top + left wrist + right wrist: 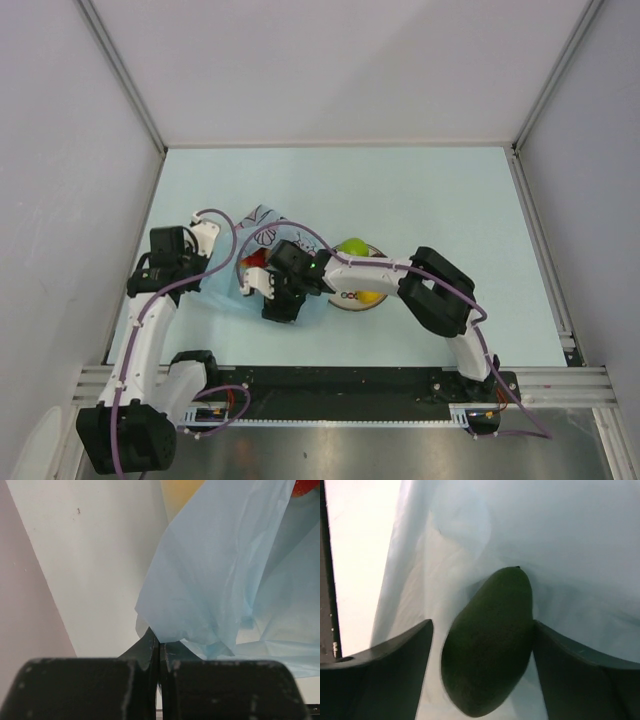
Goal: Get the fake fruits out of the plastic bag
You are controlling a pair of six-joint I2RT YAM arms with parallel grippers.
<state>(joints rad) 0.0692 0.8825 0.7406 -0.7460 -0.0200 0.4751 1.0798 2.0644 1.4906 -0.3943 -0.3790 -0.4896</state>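
Observation:
The light-blue plastic bag (258,222) lies left of centre on the table. My left gripper (159,642) is shut on a fold of the bag's edge (220,570). A yellow-orange piece (182,492) and a red one (305,486) show through the film. My right gripper (482,630) reaches into the bag (560,540) and is open around a dark green fruit (490,640). Its right finger (585,680) touches the fruit; the left finger (385,675) stands a little off. From above, the red berries (254,261) lie in the bag by the right gripper (278,300).
A white plate (349,305) sits right of the bag, mostly under the right arm, with a green apple (352,247) and a yellow fruit (368,296) on it. White walls enclose the table on three sides. The arm bases stand along the near rail (340,380).

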